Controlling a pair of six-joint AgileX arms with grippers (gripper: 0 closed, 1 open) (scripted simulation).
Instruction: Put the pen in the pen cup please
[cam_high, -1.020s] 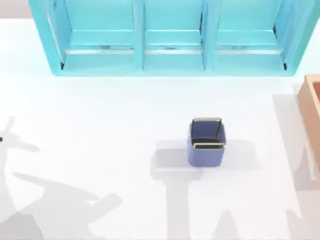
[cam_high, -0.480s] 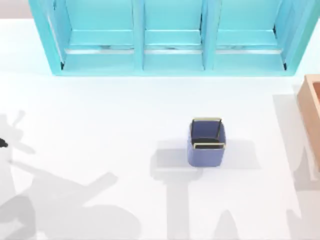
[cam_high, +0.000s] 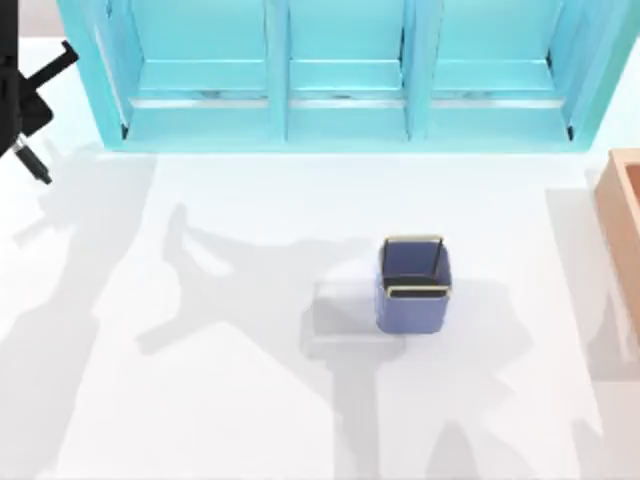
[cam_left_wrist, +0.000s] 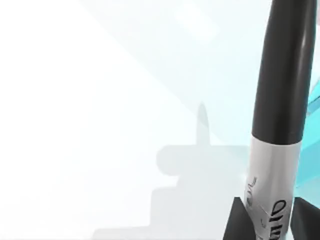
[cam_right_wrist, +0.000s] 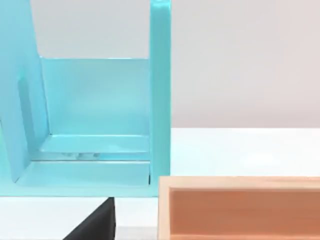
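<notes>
So the left gripper (cam_high: 22, 110) is up at the far left edge of the table (cam_high: 250, 400) in the top view, just beside the left end of the big teal shelf unit (cam_high: 340, 80), and it's got the pen (cam_left_wrist: 280, 125) pinched between its fingers (cam_left_wrist: 237, 222). In the left wrist view the pen sticks out from between the two dark fingertips, silver barrel with dark lettering right at the grip and the long black cap end pointing away from the gripper. From above a thin dark bit pokes out below the gripper toward the table, tilted. The pen cup (cam_high: 413, 285) stands upright on the table right of centre, well apart from that gripper, blue-purple with a tan rim and a dark inside, nothing touching it. An orange-brown box (cam_high: 625, 220) sits at the right edge of the table. The right wrist view looks over that box toward the shelf unit's end compartment, and I can't tell how the right gripper's jaws stand.
</notes>
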